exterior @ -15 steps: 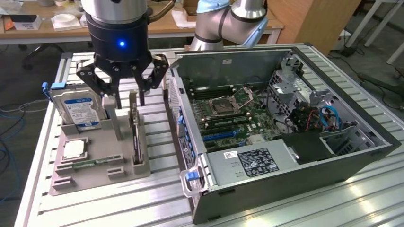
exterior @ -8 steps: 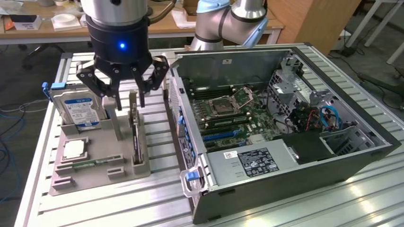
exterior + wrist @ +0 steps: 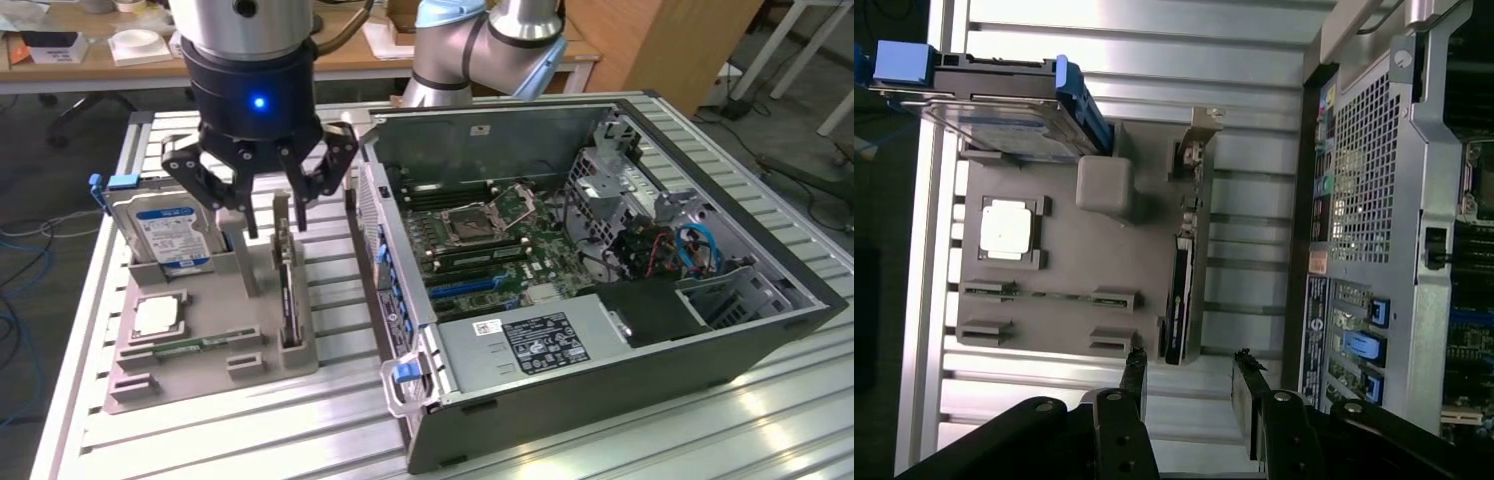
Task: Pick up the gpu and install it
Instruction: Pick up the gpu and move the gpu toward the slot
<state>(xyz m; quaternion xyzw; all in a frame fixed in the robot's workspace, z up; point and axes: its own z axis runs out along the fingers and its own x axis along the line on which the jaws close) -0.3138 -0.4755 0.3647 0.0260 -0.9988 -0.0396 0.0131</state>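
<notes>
Here the end effector (image 3: pixel 275 222) is held just above the gpu (image 3: pixel 286 275), with its fingers spread apart and nothing gripped between them. The gpu is seen standing on its thin edge in a slot of the grey holder (image 3: pixel 254 312) on the counter (image 3: pixel 267 430), beside the open computer case (image 3: pixel 601 392). Its long side is lined up with the gap between the fingers, so one finger is set over each flat side.

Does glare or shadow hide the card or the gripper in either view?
Exterior view: glare streaks the table near the computer case, but the card and open gripper are evenly lit. Wrist view: the table slats beyond the hard drive wash out white; the card reads dark but distinct, the gripper fingers in shadow.
</notes>
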